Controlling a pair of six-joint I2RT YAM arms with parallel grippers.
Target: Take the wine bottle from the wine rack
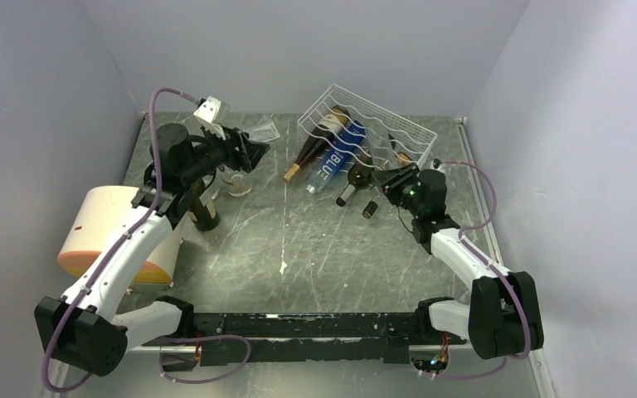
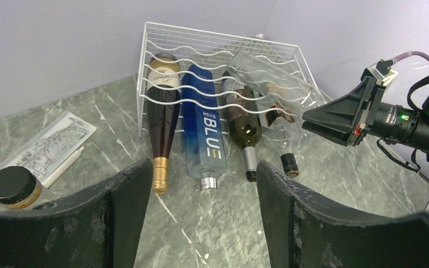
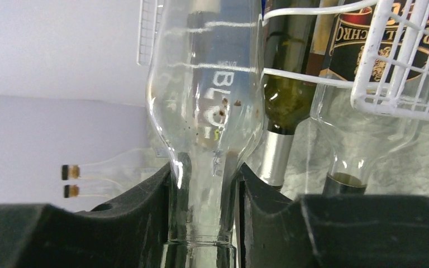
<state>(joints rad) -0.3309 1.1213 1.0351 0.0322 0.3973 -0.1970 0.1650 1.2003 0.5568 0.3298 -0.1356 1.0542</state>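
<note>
The white wire wine rack [image 1: 386, 116] stands at the back right and also fills the left wrist view [image 2: 162, 33]. In it lie a dark wine bottle with a gold neck [image 2: 162, 111], a blue bottle [image 2: 204, 128] and a dark green one [image 2: 240, 125]. A clear glass wine bottle [image 3: 204, 100] lies tilted across the rack's front [image 2: 268, 84]. My right gripper [image 3: 204, 215] is shut on its neck, at the rack's front right corner [image 1: 391, 179]. My left gripper [image 2: 204, 164] [image 1: 253, 153] hangs open and apart over the table, left of the rack.
A second clear bottle with a black cap [image 2: 289, 163] lies by the rack's front. A cream cylinder [image 1: 108, 236] sits at the left edge, with an upright dark bottle [image 1: 206, 211] under the left arm. A black-lidded jar [image 2: 10, 187] and a plastic packet [image 2: 50, 145] lie at the left.
</note>
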